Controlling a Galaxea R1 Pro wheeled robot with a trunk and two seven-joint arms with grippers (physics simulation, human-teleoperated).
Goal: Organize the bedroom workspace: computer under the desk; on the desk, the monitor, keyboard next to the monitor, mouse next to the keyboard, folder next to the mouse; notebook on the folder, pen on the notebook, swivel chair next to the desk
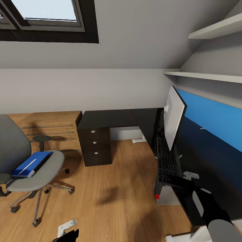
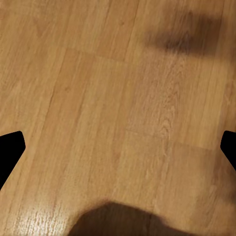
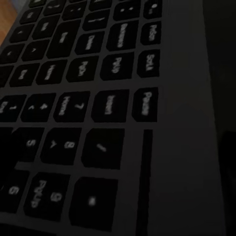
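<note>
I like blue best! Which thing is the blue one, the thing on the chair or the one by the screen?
The folder lying on the swivel chair. The keyboard by the monitor is black.

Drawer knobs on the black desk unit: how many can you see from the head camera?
3 round silver knobs, stacked down the black drawer unit's front: top, middle, bottom. The drawer unit sits under the glossy black desk's left end. None look hidden.
</note>
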